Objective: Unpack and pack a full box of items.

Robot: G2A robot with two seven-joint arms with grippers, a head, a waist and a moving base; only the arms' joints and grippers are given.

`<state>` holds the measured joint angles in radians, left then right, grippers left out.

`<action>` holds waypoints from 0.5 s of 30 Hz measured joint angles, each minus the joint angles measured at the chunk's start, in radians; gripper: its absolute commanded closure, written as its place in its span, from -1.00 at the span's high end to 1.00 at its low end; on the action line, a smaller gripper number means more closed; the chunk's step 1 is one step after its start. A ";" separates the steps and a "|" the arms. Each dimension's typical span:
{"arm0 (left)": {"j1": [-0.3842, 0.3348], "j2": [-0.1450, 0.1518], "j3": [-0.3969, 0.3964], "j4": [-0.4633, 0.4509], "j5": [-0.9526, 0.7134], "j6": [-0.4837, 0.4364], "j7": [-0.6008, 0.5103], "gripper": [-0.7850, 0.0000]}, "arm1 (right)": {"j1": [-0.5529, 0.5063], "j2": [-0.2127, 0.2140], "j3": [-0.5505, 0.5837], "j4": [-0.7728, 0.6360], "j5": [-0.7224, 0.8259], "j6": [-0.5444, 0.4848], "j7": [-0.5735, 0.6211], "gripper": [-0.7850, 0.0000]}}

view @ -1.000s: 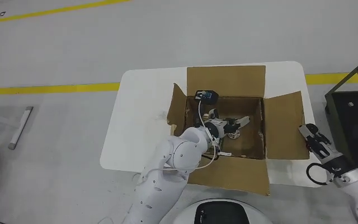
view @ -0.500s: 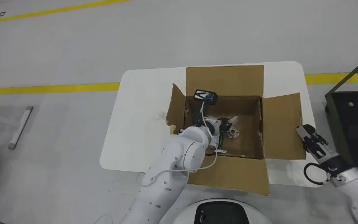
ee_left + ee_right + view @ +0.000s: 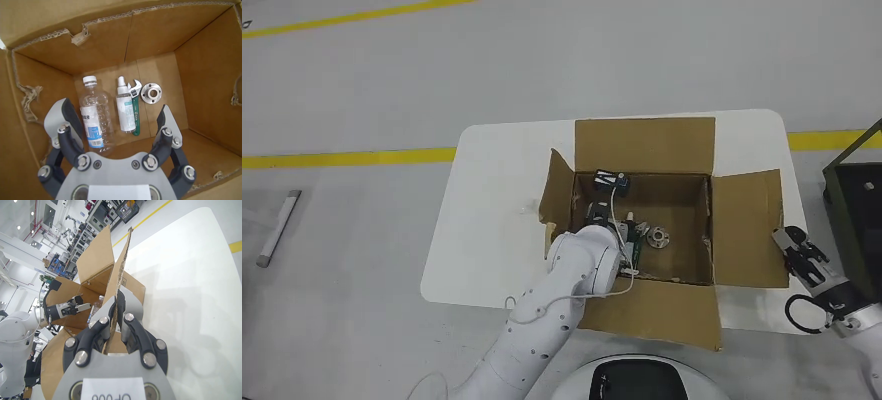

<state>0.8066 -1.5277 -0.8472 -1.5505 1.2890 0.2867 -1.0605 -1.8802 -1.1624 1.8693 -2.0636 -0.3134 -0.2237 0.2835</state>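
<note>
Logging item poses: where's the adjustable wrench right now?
Left wrist view: the green-handled adjustable wrench lies flat on the floor of the cardboard box, alongside the white spray bottle, with the metal flange next to its head.

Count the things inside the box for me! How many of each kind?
Bottles: 2, the clear bottle and the spray bottle
Wrench: 1
Metal ring: 1
Total: 4
</note>
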 measured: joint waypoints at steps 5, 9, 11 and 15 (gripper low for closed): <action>0.000 0.000 0.000 -0.001 0.000 0.000 0.000 1.00 | -0.003 -0.002 -0.003 0.003 -0.004 -0.004 -0.002 -1.00; 0.000 0.000 0.000 -0.001 0.000 0.000 0.000 1.00 | -0.005 -0.003 -0.006 0.006 -0.006 -0.009 -0.003 -1.00; 0.003 0.000 -0.002 -0.002 -0.003 -0.002 0.003 1.00 | -0.005 -0.003 -0.009 0.006 -0.007 -0.009 -0.004 -1.00; 0.024 -0.001 -0.020 0.003 -0.070 -0.048 0.016 1.00 | -0.002 -0.004 -0.010 0.007 -0.010 -0.009 -0.002 -1.00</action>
<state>0.8306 -1.5284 -0.8671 -1.5474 1.2194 0.2383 -1.0441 -1.8823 -1.1664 1.8592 -2.0567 -0.3229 -0.2324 0.2817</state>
